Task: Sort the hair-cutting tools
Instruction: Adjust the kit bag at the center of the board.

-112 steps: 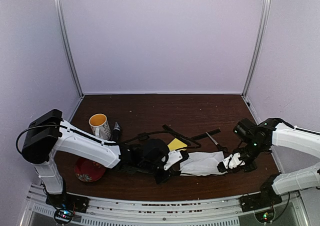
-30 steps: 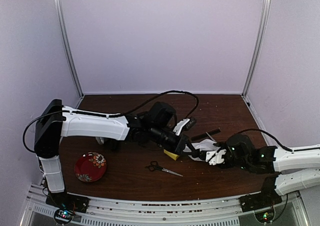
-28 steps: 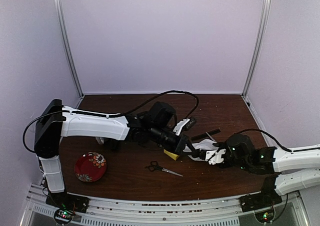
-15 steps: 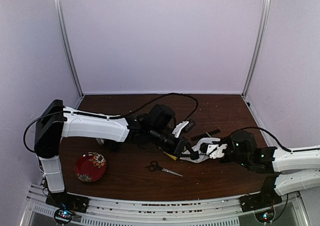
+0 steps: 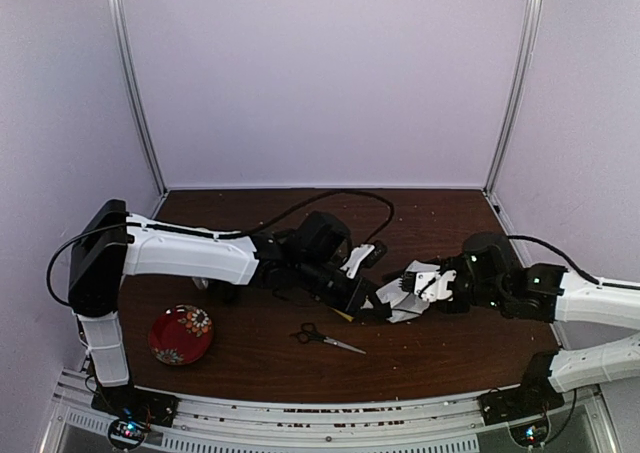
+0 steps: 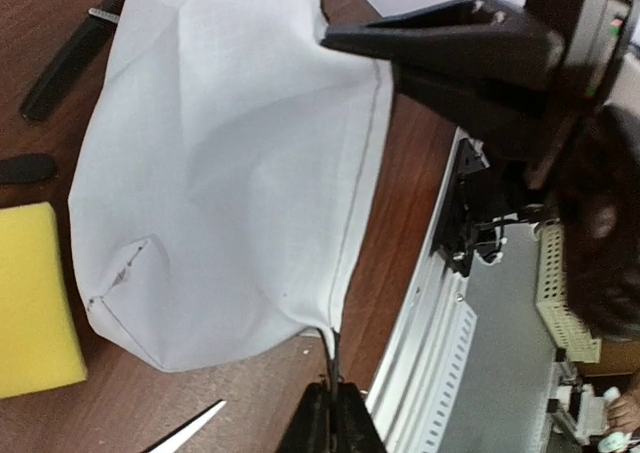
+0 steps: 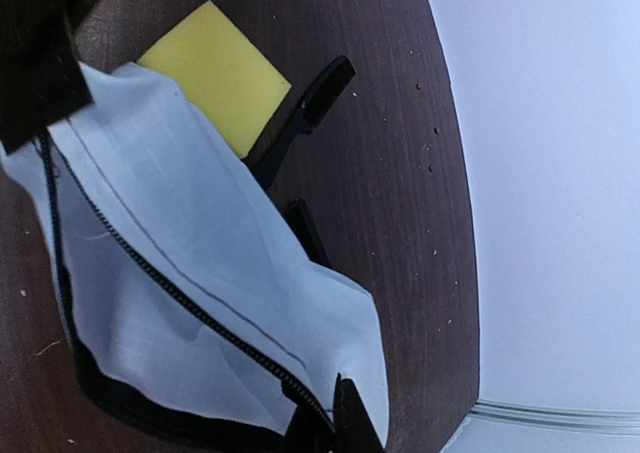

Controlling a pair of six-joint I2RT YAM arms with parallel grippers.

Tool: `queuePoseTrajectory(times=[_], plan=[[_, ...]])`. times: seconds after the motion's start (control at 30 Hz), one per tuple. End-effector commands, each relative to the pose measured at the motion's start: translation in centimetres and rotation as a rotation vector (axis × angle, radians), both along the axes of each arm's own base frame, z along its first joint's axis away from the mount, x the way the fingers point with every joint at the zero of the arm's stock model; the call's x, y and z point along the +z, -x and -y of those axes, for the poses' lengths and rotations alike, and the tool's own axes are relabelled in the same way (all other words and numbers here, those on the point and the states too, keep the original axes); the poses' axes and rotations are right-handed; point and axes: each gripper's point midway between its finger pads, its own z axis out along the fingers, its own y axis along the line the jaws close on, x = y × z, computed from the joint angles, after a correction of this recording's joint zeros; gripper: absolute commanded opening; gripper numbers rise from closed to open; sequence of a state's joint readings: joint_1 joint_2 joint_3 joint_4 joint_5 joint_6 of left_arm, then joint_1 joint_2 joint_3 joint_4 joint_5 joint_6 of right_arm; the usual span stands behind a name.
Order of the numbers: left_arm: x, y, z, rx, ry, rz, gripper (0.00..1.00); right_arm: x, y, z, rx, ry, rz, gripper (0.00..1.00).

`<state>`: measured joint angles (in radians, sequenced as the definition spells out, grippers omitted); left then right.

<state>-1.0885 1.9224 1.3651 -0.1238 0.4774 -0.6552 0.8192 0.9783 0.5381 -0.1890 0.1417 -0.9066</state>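
Note:
A white pouch (image 5: 402,299) with a black zipper hangs loose between both grippers, just above the table. My left gripper (image 6: 335,405) is shut on the zipper end nearest it. My right gripper (image 7: 335,428) is shut on the opposite zipper end. One pair of black-handled scissors (image 5: 324,337) lies on the table in front of the left gripper (image 5: 372,310); its blade tip (image 6: 190,435) shows in the left wrist view. A slim black comb (image 7: 300,113) lies beyond the pouch (image 7: 180,273), and another black piece (image 7: 305,231) pokes out from under it.
A yellow sponge block (image 7: 215,68) lies beside the pouch, under the left wrist (image 5: 343,314). A red patterned plate (image 5: 181,335) sits at the near left. The left arm's cable arcs over the table's middle. The table's near edge and metal rail (image 6: 430,353) run close by.
The right gripper has closed on the pouch's end and drawn it up and to the left. The pouch is now hanging loose between both grippers. The left gripper has edged rightward.

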Motion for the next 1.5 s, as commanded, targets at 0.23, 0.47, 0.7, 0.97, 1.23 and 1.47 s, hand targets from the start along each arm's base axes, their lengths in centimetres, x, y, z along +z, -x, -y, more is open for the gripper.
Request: queuePoseTrajectory(times=[0.23, 0.47, 0.7, 0.97, 1.23, 1.47], plan=[[0.5, -2.1, -0.6, 0.05, 0.003, 0.117, 0.35, -1.1, 3.8, 1.9, -0.104, 0.142, -0.415, 0.0], [0.6, -1.4, -0.5, 0.01, 0.018, 0.106, 0.25, -1.4, 3.9, 2.4, -0.207, 0.15, -0.488, 0.0], [0.8, -0.9, -0.4, -0.003, 0.042, 0.075, 0.37, -1.2, 3.6, 2.6, -0.241, 0.159, -0.488, 0.0], [0.2, 0.1, 0.0, -0.012, 0.082, -0.023, 0.52, -0.7, 2.7, 2.1, -0.27, 0.148, -0.477, 0.0], [-0.4, 0.4, 0.7, -0.045, 0.086, -0.052, 0.35, -1.0, 2.6, 2.0, -0.27, 0.153, -0.486, 0.0], [-0.8, -0.3, 1.2, -0.041, 0.093, -0.069, 0.23, -1.6, 2.8, 2.0, -0.257, 0.168, -0.491, 0.0]])
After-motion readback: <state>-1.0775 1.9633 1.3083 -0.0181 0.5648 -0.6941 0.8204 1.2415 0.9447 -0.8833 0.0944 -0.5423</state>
